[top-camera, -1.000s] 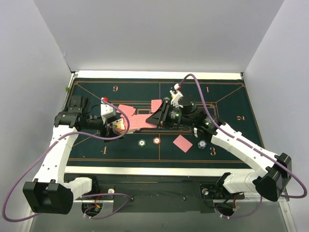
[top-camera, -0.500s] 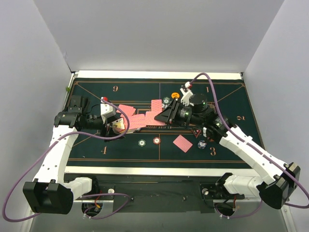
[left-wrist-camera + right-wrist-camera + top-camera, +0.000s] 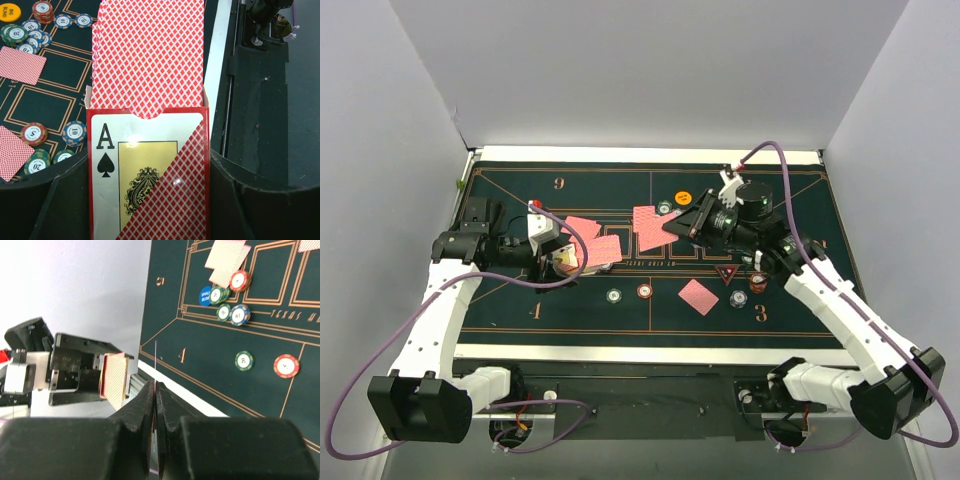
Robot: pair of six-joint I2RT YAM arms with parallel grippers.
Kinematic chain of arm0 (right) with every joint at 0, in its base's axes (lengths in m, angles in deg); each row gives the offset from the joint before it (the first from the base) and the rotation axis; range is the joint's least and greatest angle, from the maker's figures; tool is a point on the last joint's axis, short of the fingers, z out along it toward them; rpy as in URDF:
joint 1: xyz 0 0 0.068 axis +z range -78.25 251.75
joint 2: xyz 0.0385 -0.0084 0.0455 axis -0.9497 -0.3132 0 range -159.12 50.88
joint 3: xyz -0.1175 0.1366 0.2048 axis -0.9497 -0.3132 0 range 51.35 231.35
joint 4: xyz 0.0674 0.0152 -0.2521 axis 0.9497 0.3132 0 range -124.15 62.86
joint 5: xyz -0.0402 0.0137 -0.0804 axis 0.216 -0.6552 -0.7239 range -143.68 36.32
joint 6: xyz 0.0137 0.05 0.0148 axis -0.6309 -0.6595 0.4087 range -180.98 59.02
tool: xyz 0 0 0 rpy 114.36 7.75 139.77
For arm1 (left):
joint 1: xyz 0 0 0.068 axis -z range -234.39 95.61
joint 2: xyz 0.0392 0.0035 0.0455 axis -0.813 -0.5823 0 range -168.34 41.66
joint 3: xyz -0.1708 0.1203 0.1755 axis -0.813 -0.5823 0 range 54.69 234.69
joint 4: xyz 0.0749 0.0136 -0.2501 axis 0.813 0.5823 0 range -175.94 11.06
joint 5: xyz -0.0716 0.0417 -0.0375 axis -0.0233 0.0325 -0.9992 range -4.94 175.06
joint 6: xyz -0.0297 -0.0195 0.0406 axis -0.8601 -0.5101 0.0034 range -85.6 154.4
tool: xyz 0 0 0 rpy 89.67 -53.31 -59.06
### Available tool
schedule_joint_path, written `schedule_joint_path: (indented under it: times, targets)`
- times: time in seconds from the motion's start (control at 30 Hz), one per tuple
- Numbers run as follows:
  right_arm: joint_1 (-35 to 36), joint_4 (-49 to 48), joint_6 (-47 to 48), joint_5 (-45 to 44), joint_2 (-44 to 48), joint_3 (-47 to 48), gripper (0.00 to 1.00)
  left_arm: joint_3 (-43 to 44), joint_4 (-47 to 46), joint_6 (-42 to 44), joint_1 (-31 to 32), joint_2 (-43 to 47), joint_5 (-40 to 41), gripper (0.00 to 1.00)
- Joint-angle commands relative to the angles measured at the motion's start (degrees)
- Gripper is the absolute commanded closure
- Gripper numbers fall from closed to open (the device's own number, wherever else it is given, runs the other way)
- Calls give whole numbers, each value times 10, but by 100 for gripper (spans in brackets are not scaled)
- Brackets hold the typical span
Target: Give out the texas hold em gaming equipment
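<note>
My left gripper (image 3: 150, 205) is shut on an open card box (image 3: 145, 150) printed with an ace of spades, with red-backed playing cards (image 3: 150, 55) sticking out of its top. The top view shows it at the mat's left (image 3: 560, 258). My right gripper (image 3: 156, 390) is shut on a single playing card (image 3: 156, 360), seen edge-on as a thin line. In the top view this gripper (image 3: 680, 226) holds the card (image 3: 655, 238) above mid-mat. Face-down cards (image 3: 698, 296) (image 3: 582, 228) lie on the felt, along with chips (image 3: 614, 295) (image 3: 645, 291), an orange button (image 3: 683, 198) and a blue button (image 3: 205, 295).
The dark green felt mat (image 3: 520, 190) with orange lines covers the table. Chip stacks (image 3: 34, 133) (image 3: 75, 132) sit below the left gripper. More chips (image 3: 758, 283) (image 3: 738, 299) lie under the right arm. White walls enclose three sides.
The right gripper has pulled back to the right, away from the box in the left gripper, and its jaws have closed on one card. The left arm has stayed put.
</note>
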Motion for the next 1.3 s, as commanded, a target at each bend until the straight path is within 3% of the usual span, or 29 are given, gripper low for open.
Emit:
schedule_joint_path:
  times: [0.0, 0.17, 0.57, 0.97, 1.17, 1.27]
  targets:
    - [-33, -19, 13, 25, -37, 25, 100, 20, -24, -2, -6, 7, -40, 100]
    - [-57, -83, 25, 18, -171, 60, 100, 20, -25, -5, -7, 5, -43, 100]
    - [-69, -143, 18, -42, -535, 300, 100, 26, -38, -24, -8, 5, -41, 100]
    - [-52, -104, 27, -153, -590, 305, 99, 26, -37, -28, -9, 12, -37, 100]
    - [-53, -69, 44, -165, -573, 287, 65, 21, -37, -26, -10, 16, -35, 100]
    - [-54, -61, 49, -170, -543, 269, 59, 19, -36, -25, -11, 19, -36, 100]
